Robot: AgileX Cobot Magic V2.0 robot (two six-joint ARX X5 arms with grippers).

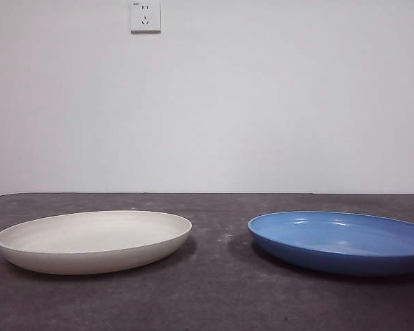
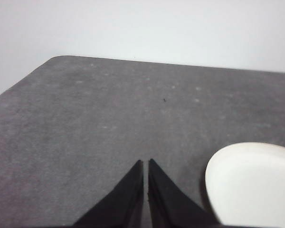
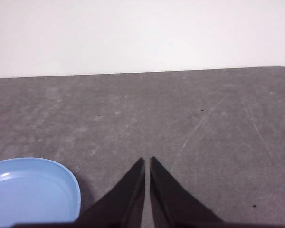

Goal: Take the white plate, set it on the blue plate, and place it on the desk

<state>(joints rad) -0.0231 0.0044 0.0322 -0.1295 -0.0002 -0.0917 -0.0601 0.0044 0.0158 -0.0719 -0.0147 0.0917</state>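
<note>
The white plate (image 1: 93, 240) lies flat on the desk (image 1: 214, 296) at the left of the front view, with the blue plate (image 1: 341, 241) flat at the right, a gap between them. Neither arm shows in the front view. In the left wrist view my left gripper (image 2: 145, 162) is shut with nothing in it, hovering over bare desk beside the white plate (image 2: 251, 183). My right gripper (image 3: 147, 160) is likewise shut and empty, with the blue plate (image 3: 31, 190) off to one side of it.
A plain white wall rises behind the desk, with a socket (image 1: 145, 16) high up. The desk's rounded far corner (image 2: 61, 59) shows in the left wrist view. Faint scratches (image 3: 199, 126) mark the desk surface.
</note>
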